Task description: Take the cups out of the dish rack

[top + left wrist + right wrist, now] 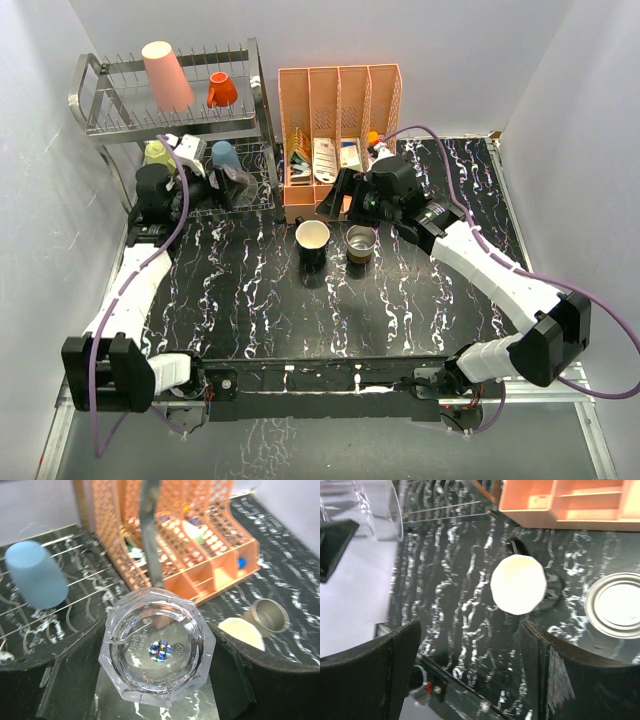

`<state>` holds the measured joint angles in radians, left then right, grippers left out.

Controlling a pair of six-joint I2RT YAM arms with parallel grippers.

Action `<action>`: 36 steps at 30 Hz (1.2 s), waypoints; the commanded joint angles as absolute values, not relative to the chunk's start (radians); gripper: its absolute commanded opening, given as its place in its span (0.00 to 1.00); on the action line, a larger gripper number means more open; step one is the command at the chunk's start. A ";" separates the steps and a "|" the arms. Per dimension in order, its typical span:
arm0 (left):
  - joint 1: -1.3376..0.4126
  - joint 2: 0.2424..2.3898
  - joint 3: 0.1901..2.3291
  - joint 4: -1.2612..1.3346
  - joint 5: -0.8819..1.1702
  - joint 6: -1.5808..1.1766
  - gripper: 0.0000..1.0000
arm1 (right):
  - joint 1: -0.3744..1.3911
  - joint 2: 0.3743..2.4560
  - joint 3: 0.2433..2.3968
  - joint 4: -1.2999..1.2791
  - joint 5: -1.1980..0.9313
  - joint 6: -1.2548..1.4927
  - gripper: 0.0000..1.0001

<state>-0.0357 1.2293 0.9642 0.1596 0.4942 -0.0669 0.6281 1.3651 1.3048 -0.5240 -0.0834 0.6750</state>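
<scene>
The silver wire dish rack (92, 127) stands at the back left. Its upper tier holds an upturned pink tumbler (167, 75) and a small orange cup (222, 90). A pale yellow mug (158, 152) and a blue cup (225, 155) sit on the lower tier. My left gripper (232, 186) is at the lower tier's front edge, shut on the clear glass (157, 650). The blue cup (36, 574) lies on the rack wires to its left. The black mug with cream inside (312, 238) and the brown metallic cup (360, 241) stand on the table. My right gripper (336, 196) is open and empty above and behind them.
A peach plastic organizer (340, 85) with small items stands right of the rack, close behind my right gripper. In the right wrist view the mug (518, 584) and the metallic cup (617, 605) sit below the organizer's base (565, 502). White walls enclose the table.
</scene>
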 commanded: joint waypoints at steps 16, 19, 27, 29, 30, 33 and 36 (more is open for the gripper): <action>-0.050 1.051 0.993 0.404 0.903 -0.622 0.00 | 0.640 1.299 1.121 0.192 -0.387 1.304 0.86; -0.050 1.050 1.008 0.419 0.896 -0.676 0.00 | 0.654 1.346 1.119 0.363 -0.396 1.412 0.85; -0.051 1.031 1.006 0.467 0.932 -0.764 0.00 | 0.736 1.474 1.201 0.542 -0.377 1.529 0.83; -0.051 1.027 0.995 0.484 0.937 -0.785 0.00 | 0.752 1.505 1.208 0.605 -0.373 1.569 0.81; -0.051 1.023 0.987 0.489 0.939 -0.797 0.00 | 0.760 1.522 1.219 0.628 -0.374 1.588 0.80; -0.051 1.009 0.974 0.495 0.963 -0.818 0.00 | 0.781 1.565 1.240 0.731 -0.372 1.630 0.71; -0.051 0.988 0.963 0.488 0.986 -0.827 0.00 | 0.797 1.589 1.245 0.792 -0.361 1.649 0.58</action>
<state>-0.0479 1.0470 0.9592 0.4248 0.9321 -0.7807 0.7792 1.5764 1.1839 0.5823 -0.3759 1.5864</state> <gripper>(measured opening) 0.715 0.640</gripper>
